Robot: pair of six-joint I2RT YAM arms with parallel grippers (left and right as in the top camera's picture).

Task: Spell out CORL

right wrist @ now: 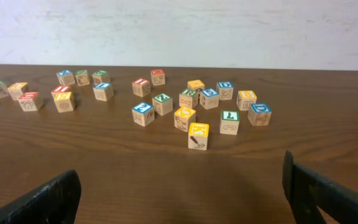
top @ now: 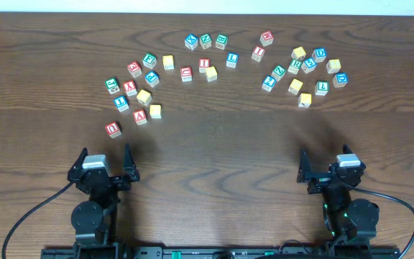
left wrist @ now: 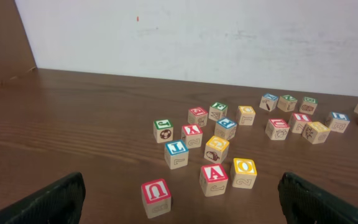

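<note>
Inventory, we record: 2 grippers, left (top: 107, 155) and right (top: 325, 162), fingers wide apart, holding nothing. Green R cube (top: 294, 67) in the right cluster, blue L cube (top: 231, 60) mid-arc, yellow O cube (top: 155, 111) in the left cluster. We cannot tell which is C.

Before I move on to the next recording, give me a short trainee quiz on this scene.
1. True or false: the left pincer and the right pincer each hold a cube.
2. The cube nearest the left pincer shows: A) a blue L, B) a red U, C) a green R.
3. Short answer: how do the cubes lie on the table?

Key
1. False: both pincers are open and empty.
2. B.
3. Scattered singly in loose groups, none stacked, no word spelled.
</note>
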